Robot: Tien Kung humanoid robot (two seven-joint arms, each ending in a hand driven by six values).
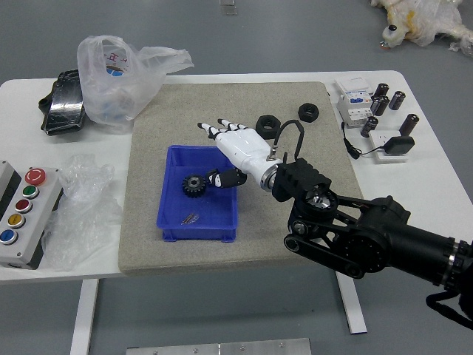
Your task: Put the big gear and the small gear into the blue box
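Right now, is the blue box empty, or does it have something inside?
The blue box is not empty: a dark gear and small metallic pieces lie inside.

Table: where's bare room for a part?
Bare: on the mat, far strip between plastic bag and black rings, near patch between blue box and right arm. Crowded: box's far right corner under open right robot hand; far right of table with black cylinders.

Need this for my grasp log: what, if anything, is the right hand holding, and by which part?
Nothing that shows: the right hand hovers at the blue box, fingers spread, with no object visible between them and the thumb.
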